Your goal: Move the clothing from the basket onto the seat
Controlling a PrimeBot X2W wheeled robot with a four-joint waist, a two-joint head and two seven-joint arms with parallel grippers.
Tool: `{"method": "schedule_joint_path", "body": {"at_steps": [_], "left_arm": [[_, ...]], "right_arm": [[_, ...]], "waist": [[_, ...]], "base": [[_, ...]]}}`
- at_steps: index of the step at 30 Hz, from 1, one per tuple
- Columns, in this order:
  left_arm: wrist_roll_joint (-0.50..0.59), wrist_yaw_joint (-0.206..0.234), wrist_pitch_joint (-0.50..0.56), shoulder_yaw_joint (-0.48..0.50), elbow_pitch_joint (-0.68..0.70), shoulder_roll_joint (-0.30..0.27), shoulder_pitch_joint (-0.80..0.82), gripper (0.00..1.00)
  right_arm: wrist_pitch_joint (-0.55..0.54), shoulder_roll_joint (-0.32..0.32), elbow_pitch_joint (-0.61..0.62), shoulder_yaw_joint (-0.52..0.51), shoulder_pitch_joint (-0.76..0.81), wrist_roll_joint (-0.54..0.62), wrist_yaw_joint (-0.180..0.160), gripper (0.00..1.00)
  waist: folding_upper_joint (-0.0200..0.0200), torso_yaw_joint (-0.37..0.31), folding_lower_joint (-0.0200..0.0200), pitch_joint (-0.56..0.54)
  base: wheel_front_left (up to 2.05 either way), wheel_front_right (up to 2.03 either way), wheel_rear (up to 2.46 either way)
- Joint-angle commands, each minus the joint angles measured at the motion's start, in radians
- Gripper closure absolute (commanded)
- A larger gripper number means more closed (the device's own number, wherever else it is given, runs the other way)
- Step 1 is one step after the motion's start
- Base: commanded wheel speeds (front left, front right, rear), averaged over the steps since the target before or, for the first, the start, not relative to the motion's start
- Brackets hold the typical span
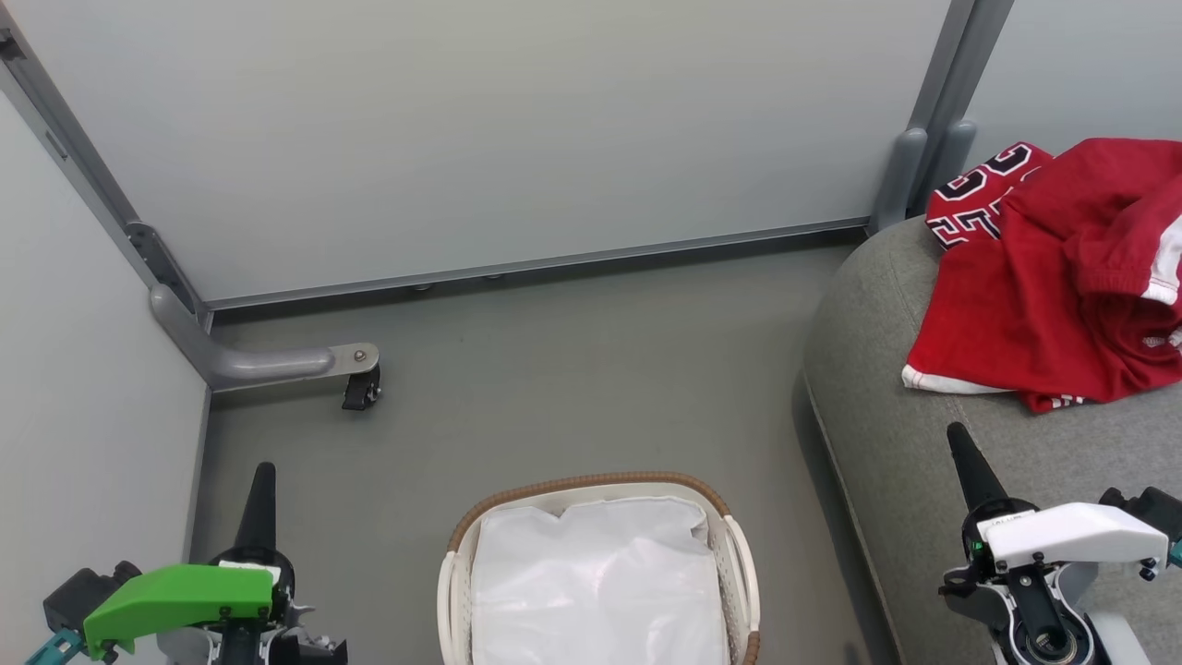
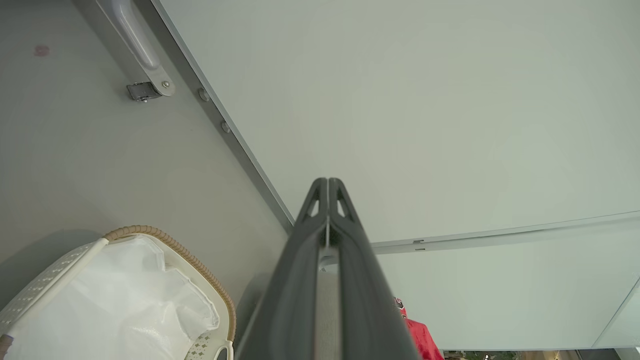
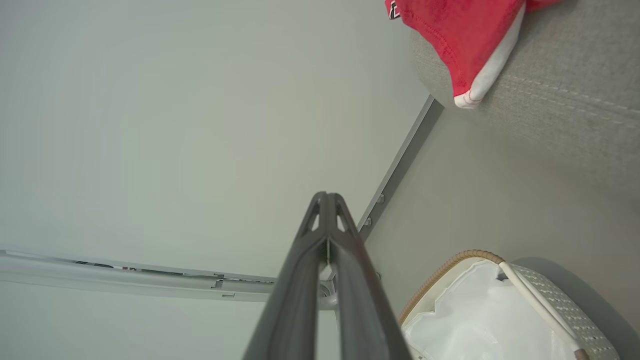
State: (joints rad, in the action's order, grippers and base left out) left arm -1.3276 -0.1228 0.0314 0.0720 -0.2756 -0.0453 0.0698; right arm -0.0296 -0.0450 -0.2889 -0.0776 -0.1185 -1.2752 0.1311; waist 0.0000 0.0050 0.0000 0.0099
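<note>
Red clothing (image 1: 1053,277) heaped on the grey seat (image 1: 886,416)
Basket (image 1: 591,484) shows its white liner (image 1: 596,582); left pincer (image 1: 264,473) and right pincer (image 1: 957,434) pressed together, empty.

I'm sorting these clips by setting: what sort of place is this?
Probably a staged room corner in a test space: pale partition panels on castered metal feet, a grey sofa seat, and a laundry basket on the floor.

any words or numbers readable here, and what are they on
Nothing reads for certain.
Jersey: big black digits outlined white, creased and partly covered, not readable.
Clothing: small white mark near the head view's right edge, too small.
Right pincer: white label at its base, blurred.
Basket: no text.
</note>
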Motion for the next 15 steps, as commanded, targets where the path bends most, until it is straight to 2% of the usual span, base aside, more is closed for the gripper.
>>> {"method": "schedule_joint_path", "body": {"at_steps": [1,15], "left_arm": [[-0.024,-0.003,0.006,0.008,0.01,-0.006,0.023,1.0],[-0.125,-0.006,0.038,0.021,0.019,-0.007,0.032,1.0]], "right_arm": [[-0.007,-0.006,0.013,-0.005,0.004,-0.027,0.0,1.0],[-0.039,-0.007,0.026,-0.018,0.009,-0.148,0.0,1.0]], "waist": [[0.0,0.0,0.0,0.0],[0.0,-0.002,0.0,-0.003]], "base": [[0.0,0.0,0.0],[0.0,0.0,0.0]]}}
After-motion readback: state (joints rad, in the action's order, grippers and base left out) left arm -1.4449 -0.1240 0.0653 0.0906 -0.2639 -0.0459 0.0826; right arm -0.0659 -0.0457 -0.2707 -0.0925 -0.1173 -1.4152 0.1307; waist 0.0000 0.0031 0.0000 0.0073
